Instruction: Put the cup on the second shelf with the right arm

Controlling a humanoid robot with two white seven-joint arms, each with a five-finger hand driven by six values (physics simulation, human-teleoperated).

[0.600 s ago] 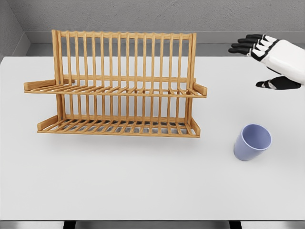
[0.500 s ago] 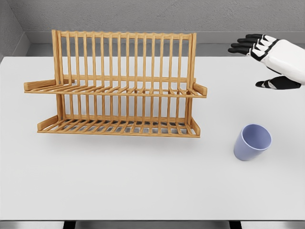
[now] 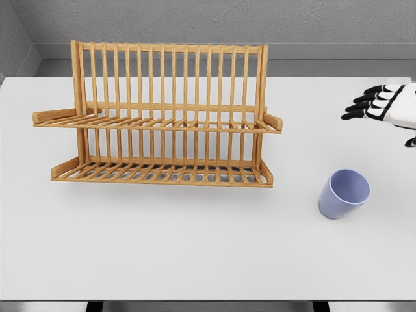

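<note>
A light blue cup (image 3: pixel 344 193) stands on the white table (image 3: pixel 195 240) at the right, its mouth tilted toward me. A wooden two-tier dish rack (image 3: pixel 159 117) stands at the left and centre, with an upper shelf (image 3: pixel 156 122) and a lower shelf (image 3: pixel 162 173), both bare. My right hand (image 3: pixel 380 107) shows at the right edge, above and to the right of the cup, well apart from it. Its black-tipped fingers (image 3: pixel 364 104) are spread and hold nothing. The left arm is out of view.
Behind the table runs a grey wall with a ledge (image 3: pixel 325 62). The table's front edge (image 3: pixel 208 300) lies near the bottom of the picture.
My right hand has moved down and to the right, closer to the picture's edge, so less of it shows. The cup and the rack have not moved.
</note>
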